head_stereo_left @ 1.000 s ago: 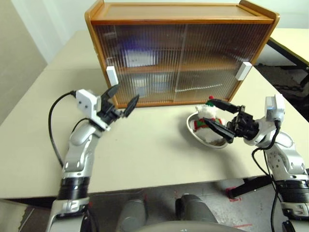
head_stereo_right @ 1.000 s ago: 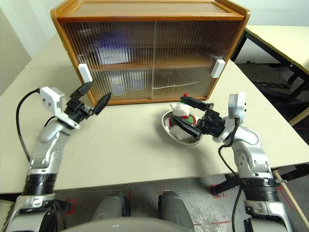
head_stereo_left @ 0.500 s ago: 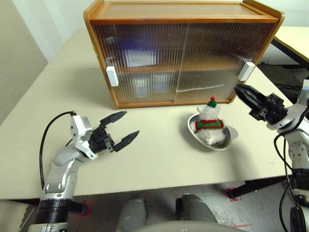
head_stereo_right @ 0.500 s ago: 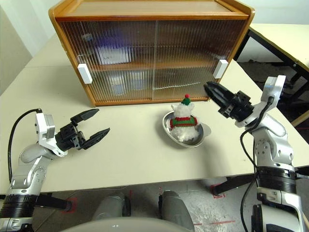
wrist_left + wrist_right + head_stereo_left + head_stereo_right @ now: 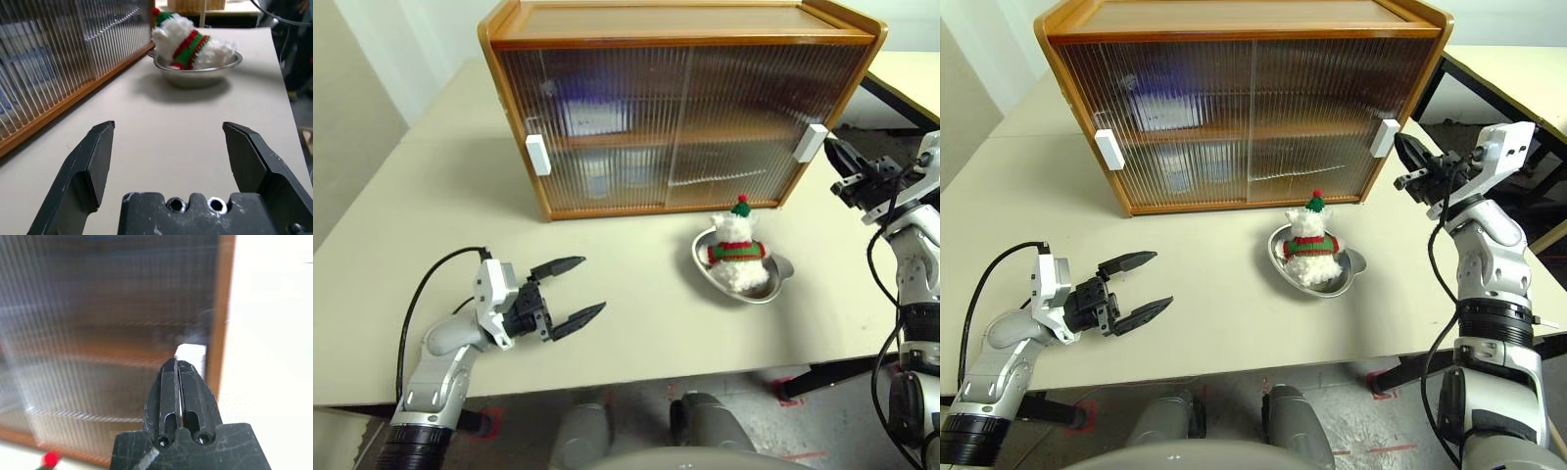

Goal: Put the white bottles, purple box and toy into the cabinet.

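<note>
So, left gripper (image 5: pixel 570 291) hovers low over the table (image 5: pixel 636 294), jaws wide, empty. Its wrist view looks across at the toy (image 5: pixel 183 41) lying in the steel bowl (image 5: pixel 198 73) before the cabinet (image 5: pixel 675 108). Right gripper (image 5: pixel 1400 149), jaws pressed together, empty, sits just beside the right door handle (image 5: pixel 1387 137); wrist view confirms, handle right past the tips.

One cabinet, one toy, one bowl, two grippers

The cabinet (image 5: pixel 680 103) has two sliding doors and two white handles, left (image 5: pixel 538 155) and right (image 5: pixel 811 143); one toy (image 5: pixel 735 245) lies in one steel bowl (image 5: pixel 778 286) on one table (image 5: pixel 636 304); grippers count two, left (image 5: pixel 570 291) and right (image 5: pixel 1402 163)
</note>
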`<state>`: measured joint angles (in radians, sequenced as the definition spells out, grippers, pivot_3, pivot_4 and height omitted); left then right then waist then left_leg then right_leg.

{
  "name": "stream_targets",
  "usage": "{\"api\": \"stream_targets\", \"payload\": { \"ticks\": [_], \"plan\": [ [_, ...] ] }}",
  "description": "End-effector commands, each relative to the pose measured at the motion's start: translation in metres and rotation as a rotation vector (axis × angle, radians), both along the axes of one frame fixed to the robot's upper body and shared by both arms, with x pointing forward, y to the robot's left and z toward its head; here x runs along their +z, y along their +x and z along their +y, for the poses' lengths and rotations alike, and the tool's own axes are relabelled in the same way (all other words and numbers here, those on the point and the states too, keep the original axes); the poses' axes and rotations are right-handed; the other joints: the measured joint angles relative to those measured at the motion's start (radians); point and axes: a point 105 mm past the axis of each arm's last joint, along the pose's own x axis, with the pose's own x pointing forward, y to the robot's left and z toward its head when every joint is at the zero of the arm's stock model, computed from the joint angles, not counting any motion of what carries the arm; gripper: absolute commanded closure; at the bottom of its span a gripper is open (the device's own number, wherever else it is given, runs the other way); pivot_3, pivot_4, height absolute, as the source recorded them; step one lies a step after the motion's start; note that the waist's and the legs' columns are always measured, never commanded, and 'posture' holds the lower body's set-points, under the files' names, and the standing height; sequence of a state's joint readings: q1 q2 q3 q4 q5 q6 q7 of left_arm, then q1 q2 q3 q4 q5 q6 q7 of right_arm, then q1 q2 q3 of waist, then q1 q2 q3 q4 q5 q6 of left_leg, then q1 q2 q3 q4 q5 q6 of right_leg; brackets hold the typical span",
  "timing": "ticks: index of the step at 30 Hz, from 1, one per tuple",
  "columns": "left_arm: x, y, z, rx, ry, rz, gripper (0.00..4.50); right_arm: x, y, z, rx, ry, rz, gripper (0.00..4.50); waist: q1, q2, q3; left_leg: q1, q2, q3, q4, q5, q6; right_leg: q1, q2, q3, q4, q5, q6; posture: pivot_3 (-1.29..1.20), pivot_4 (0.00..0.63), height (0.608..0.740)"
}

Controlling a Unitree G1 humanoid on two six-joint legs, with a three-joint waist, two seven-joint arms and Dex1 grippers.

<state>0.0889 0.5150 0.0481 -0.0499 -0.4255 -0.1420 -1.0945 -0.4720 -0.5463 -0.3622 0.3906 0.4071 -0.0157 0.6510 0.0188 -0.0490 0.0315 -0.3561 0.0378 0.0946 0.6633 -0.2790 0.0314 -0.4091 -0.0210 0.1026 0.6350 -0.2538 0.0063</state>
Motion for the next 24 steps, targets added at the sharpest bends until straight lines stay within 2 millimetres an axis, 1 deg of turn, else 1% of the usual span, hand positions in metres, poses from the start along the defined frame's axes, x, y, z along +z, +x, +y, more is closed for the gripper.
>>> {"api": "stream_targets", "payload": {
  "ticks": [1, 3, 5, 8, 11, 18, 22, 24],
  "plan": [
    [-0.001, -0.001, -0.004, -0.016, 0.016, -0.008, 0.00, -0.003, 0.004, -0.011, -0.084, -0.040, 0.019, 4.42, 0.000, 0.000, 0.000, 0.000, 0.000, 0.000, 0.000, 0.000, 0.000, 0.000, 0.000, 0.000, 0.000, 0.000, 0.000, 0.18, 0.000, 0.740],
    [-0.002, -0.001, -0.005, -0.021, 0.016, -0.007, 0.00, -0.007, 0.005, -0.013, -0.107, -0.057, 0.037, 4.42, 0.000, 0.000, 0.000, 0.000, 0.000, 0.000, 0.000, 0.000, 0.000, 0.000, -0.001, 0.000, 0.000, 0.000, 0.000, 0.18, 0.000, 0.740],
    [-0.003, -0.002, -0.007, -0.030, 0.018, -0.006, 0.00, -0.009, 0.006, -0.013, -0.118, -0.057, 0.047, 4.42, 0.000, 0.000, 0.000, 0.000, 0.000, 0.000, 0.000, 0.000, 0.000, 0.000, -0.005, 0.000, 0.000, 0.000, 0.000, 0.18, 0.000, 0.740],
    [-0.003, -0.001, -0.010, -0.039, 0.015, -0.013, 0.00, -0.018, 0.010, -0.010, -0.116, -0.079, 0.100, 4.42, 0.000, 0.000, 0.000, 0.000, -0.001, 0.000, 0.000, 0.000, 0.000, 0.000, -0.008, -0.003, 0.000, 0.000, 0.000, 0.18, 0.000, 0.740],
    [-0.002, 0.000, -0.011, -0.045, 0.011, -0.022, 0.00, -0.023, 0.012, -0.008, -0.116, -0.107, 0.128, 4.42, -0.001, 0.000, 0.000, 0.000, -0.001, 0.000, 0.000, 0.000, 0.001, 0.000, -0.009, -0.003, 0.000, 0.000, 0.000, 0.18, 0.000, 0.740],
    [-0.002, 0.001, -0.010, -0.043, 0.008, -0.026, 0.00, -0.023, 0.019, 0.001, -0.100, -0.114, 0.149, 4.42, 0.000, 0.000, 0.000, 0.000, -0.003, 0.000, 0.000, 0.001, 0.001, 0.000, -0.010, -0.004, 0.001, 0.000, 0.000, 0.18, 0.000, 0.740],
    [-0.001, 0.002, -0.009, -0.039, 0.002, -0.029, 0.00, -0.024, 0.021, 0.000, -0.097, -0.112, 0.154, 4.42, 0.000, 0.000, 0.000, 0.000, -0.004, 0.000, 0.000, 0.001, 0.001, 0.000, -0.011, -0.004, 0.001, 0.000, 0.000, 0.18, 0.000, 0.740],
    [-0.001, 0.002, -0.009, -0.037, 0.002, -0.030, 0.00, -0.024, 0.021, -0.003, -0.107, -0.113, 0.159, 4.42, 0.000, 0.000, 0.000, 0.000, -0.004, 0.000, 0.000, 0.001, 0.002, 0.000, -0.011, -0.004, 0.001, 0.000, 0.000, 0.18, 0.000, 0.740]
  ]
}}
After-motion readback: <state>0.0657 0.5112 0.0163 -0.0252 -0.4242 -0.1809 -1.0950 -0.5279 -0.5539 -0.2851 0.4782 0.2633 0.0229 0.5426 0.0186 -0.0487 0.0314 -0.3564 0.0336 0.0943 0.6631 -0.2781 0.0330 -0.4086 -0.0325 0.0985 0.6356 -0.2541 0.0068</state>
